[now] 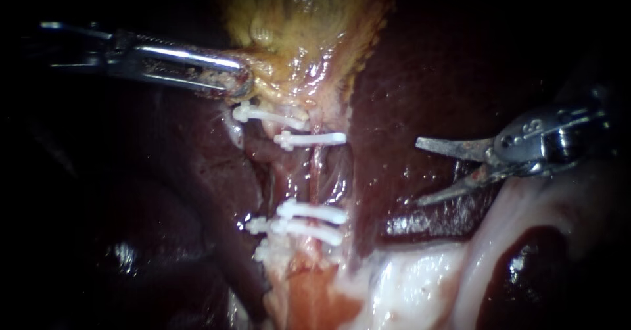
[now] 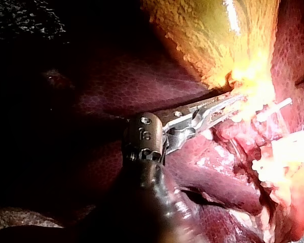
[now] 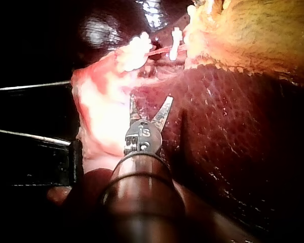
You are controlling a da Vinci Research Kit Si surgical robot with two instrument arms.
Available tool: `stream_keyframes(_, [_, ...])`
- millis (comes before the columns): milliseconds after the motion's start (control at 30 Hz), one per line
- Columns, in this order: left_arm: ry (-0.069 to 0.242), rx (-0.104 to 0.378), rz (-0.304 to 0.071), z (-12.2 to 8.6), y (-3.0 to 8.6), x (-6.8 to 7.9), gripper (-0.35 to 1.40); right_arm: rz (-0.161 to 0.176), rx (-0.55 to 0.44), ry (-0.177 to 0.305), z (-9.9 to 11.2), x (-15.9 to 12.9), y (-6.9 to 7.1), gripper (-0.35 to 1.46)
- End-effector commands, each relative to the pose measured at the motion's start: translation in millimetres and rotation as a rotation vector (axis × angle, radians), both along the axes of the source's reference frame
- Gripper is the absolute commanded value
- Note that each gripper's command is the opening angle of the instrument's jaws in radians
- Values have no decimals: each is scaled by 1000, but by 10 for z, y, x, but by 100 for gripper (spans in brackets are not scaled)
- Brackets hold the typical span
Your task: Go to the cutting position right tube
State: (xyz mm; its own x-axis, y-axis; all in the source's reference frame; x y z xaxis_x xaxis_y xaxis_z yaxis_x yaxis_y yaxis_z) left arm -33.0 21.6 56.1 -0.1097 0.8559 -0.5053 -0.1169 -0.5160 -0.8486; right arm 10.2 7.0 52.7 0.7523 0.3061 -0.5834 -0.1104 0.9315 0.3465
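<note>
My left instrument [image 1: 238, 80] comes in from the left, its jaws shut on the lower edge of the yellow gallbladder [image 1: 302, 27]; the left wrist view shows that instrument [image 2: 230, 104] at the yellow tissue. Below, a thin reddish tube [image 1: 317, 169] runs between an upper white clip [image 1: 309, 139] and lower white clips [image 1: 312, 213]. Another clip [image 1: 269, 115] sits up and to the left. My right instrument [image 1: 419, 173] has two blades standing open, to the right of the tube and apart from it, over the liver [image 1: 427, 73]. In the right wrist view these blades [image 3: 151, 104] point toward the clipped tube [image 3: 159, 50].
Pale whitish tissue [image 1: 420, 284] lies below and to the right of the clips. Dark liver [image 1: 190, 192] borders the tube bed on the left. In the right wrist view, pale tissue [image 3: 99, 116] lies beside the blades.
</note>
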Motion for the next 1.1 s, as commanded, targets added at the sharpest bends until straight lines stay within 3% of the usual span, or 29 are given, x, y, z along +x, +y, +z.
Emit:
stream_keyframes(33, [-3, 1, 2, -3, 1, 4, -35, 0, 0, 0, 1, 0, 0, 143])
stream_keyframes(133, [-11, 9, 13, -16, 4, 20, -35, 0, 0, 0, 1, 0, 0, 143])
stream_keyframes(267, [-1, 26, -4, -42, 15, 48, -35, 0, 0, 0, 1, 1, 0, 143])
stream_keyframes(433, [1, 20, -24, -61, 20, 69, -35, 4, 0, -2, -2, 3, 2, 143])
stream_keyframes(667, [4, 17, -26, -59, 16, 66, -35, -2, 50, 12, -12, 19, 15, 143])
stream_keyframes(767, [4, 17, -27, -59, 16, 66, -35, 35, 132, 17, -14, 35, 19, 143])
stream_keyframes(933, [4, 17, -27, -59, 16, 65, -35, 61, 220, 23, -7, 64, 15, 143])
stream_keyframes(1100, [4, 17, -27, -59, 16, 65, -35, 95, 275, 67, 7, 90, 12, 143])
